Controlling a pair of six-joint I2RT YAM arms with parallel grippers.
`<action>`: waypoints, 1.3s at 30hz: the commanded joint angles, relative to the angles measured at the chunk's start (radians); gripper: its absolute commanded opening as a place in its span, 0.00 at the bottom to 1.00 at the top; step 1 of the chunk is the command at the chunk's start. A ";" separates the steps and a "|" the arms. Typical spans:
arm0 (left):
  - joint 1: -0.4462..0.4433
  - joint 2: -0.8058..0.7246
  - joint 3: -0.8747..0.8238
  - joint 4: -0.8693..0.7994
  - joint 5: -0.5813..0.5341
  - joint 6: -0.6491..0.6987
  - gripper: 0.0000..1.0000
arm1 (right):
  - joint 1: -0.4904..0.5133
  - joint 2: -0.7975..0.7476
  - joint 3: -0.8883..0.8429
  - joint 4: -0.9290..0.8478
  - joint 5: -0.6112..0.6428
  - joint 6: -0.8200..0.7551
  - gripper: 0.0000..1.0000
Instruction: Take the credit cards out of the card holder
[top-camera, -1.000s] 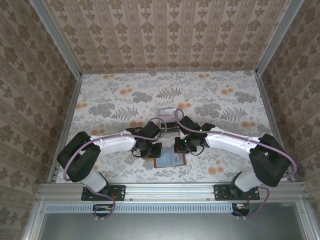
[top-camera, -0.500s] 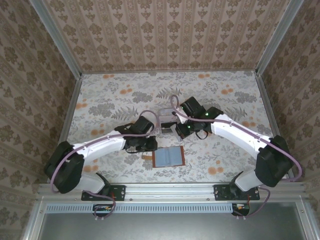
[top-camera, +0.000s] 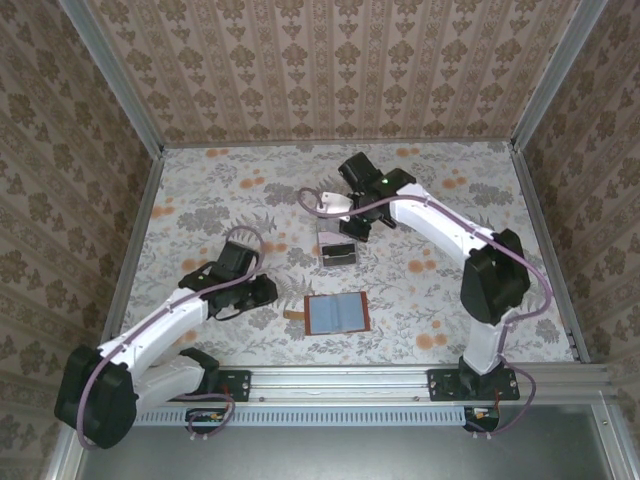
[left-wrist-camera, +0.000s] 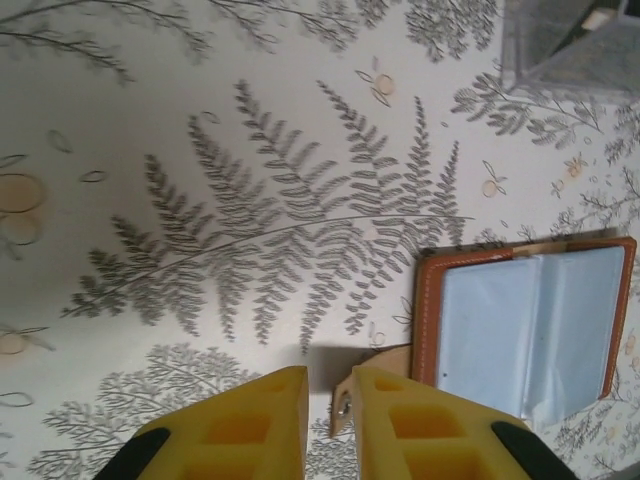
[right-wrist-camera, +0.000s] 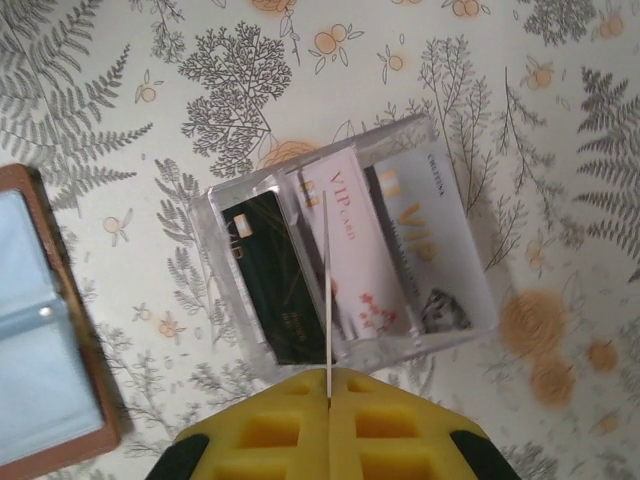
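The right gripper (right-wrist-camera: 328, 400) is shut tight on 1 thin card, the held card (right-wrist-camera: 327, 300), which shows from its edge as a pale line. It hangs over the clear box (right-wrist-camera: 255, 185). 3 credit cards lie side by side in that box: a dark card (right-wrist-camera: 265, 285), a pink card (right-wrist-camera: 350, 240) and a white card (right-wrist-camera: 420, 240). The card holder (top-camera: 338, 314) lies open and flat on the table (top-camera: 450, 200), near the box on the side toward the arms but not touching it. Its pale blue pockets look empty, but I cannot be sure. The left gripper (left-wrist-camera: 328, 415) is open just a little, with nothing in it, and its fingers are above the table, a little way from the holder's orange tab (left-wrist-camera: 372, 368). What could go wrong? The held card is on its edge, so if the fingers let go from too high it may tip, hit the box wall and slide out onto the table. It could also land leaning on the other cards and stick up. The box looks light, so a bump from the fingers could push it away. The thin card might cling to 1 soft pad and not fall at all.
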 joint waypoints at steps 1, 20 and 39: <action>0.038 -0.038 -0.024 -0.051 0.027 0.038 0.20 | -0.006 0.088 0.118 -0.141 0.003 -0.163 0.00; 0.172 -0.070 -0.034 -0.103 0.073 0.082 0.20 | -0.008 0.414 0.592 -0.402 0.097 -0.334 0.00; 0.204 -0.030 -0.032 -0.070 0.078 0.098 0.26 | -0.014 0.441 0.632 -0.297 0.167 -0.272 0.29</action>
